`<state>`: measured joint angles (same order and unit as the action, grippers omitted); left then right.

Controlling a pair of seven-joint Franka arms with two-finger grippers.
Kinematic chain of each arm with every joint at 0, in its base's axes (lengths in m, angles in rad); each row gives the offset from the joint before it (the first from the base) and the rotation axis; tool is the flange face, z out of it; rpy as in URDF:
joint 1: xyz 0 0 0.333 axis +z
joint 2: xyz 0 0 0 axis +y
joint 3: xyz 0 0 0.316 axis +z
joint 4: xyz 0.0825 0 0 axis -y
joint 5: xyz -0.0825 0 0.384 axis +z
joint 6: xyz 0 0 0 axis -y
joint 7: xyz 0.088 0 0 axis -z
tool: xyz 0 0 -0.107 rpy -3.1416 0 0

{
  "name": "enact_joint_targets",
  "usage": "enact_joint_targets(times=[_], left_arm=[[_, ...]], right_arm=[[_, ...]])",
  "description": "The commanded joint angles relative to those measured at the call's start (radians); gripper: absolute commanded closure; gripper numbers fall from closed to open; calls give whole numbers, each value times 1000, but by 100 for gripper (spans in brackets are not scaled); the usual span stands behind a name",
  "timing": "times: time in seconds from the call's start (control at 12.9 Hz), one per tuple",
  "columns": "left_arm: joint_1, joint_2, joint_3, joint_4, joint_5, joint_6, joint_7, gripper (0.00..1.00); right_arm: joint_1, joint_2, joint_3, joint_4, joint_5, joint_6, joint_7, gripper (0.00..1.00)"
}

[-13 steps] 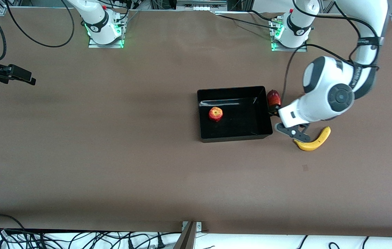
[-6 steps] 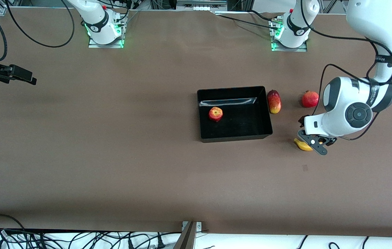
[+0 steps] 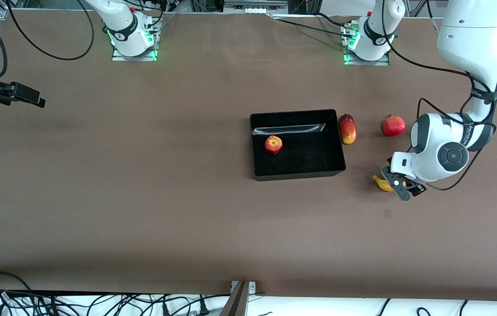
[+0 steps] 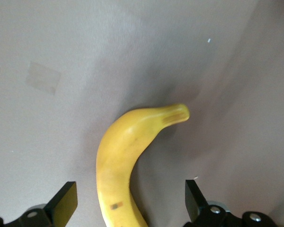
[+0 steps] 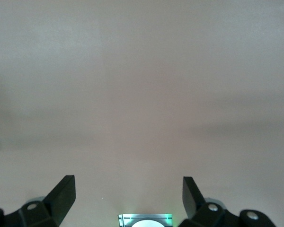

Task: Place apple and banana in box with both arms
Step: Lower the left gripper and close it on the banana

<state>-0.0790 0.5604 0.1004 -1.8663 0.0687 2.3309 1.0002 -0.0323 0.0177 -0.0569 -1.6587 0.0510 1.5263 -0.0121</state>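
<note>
1. Swinging out toward its own end of the tabletop (image 3: 143, 197), the left arm has uncovered the plain red round fruit (image 3: 393, 125) and the elongated red-and-yellow oval fruit (image 3: 348, 128), and now its end effector (image 3: 399, 188) hangs directly over the long curved yellow banana (image 3: 381, 183).
2. Left end effector: fingers spread wide, one on each side of the banana (image 4: 125, 161), gripping nothing yet as far as the wrist view shows.
3. My read: alignment is done, and the descent and squeeze come next.
4. Banana on the tabletop, nearer the front camera than the two red fruits, off the shallow black plastic box (image 3: 296, 175) toward the left arm's end.
5. Its long axis runs between the fingers rather than across them, one darker tip curving away from the wrist, so a mid-body pinch looks feasible.
6. Small red apple with yellow patches (image 3: 273, 145) already sits inside the box, so half the job looks complete.
7. Right end effector (image 5: 128, 194) waits over bare tabletop at its arm's end, fingers parted, empty.
</note>
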Motion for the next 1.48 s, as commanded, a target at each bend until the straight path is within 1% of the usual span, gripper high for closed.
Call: enact_joint_targets(times=[0.0,0.16,0.23,0.31,0.39,0.47,0.54,0.7,0.86,1.01,1.17,1.4], left_arm=[[8,13,2,-30,5,66,38,0],[8,29,4,-31,3,71,35,0],[8,30,4,-33,-16,71,34,0],[8,32,5,-42,-45,71,35,18],[8,32,5,-44,-49,71,37,50],[8,30,5,-44,-49,68,37,83],[8,29,5,-42,-49,65,37,100],[8,23,5,-40,-49,61,28,100],[7,-19,5,-33,-49,29,29,100],[-10,-98,-4,-5,-58,-133,18,100],[-79,-183,-13,-4,-121,-250,-62,100],[-236,-257,-16,-4,-136,-327,-274,100]], right_arm=[[-8,2,5,10,3,-12,-5,0],[-8,4,5,10,3,-12,-5,0],[-8,4,5,10,3,-12,-5,0],[-8,2,5,10,3,-14,-6,0],[-8,4,5,10,3,-12,-6,0],[-8,4,5,10,3,-12,-5,0],[-8,4,5,10,3,-12,-5,0],[-8,4,3,10,3,-14,-6,0],[-8,4,5,10,3,-14,-6,0],[-8,8,5,10,4,-12,-5,0],[-8,8,5,10,4,-12,-5,0],[-8,8,5,10,4,-12,-5,0]])
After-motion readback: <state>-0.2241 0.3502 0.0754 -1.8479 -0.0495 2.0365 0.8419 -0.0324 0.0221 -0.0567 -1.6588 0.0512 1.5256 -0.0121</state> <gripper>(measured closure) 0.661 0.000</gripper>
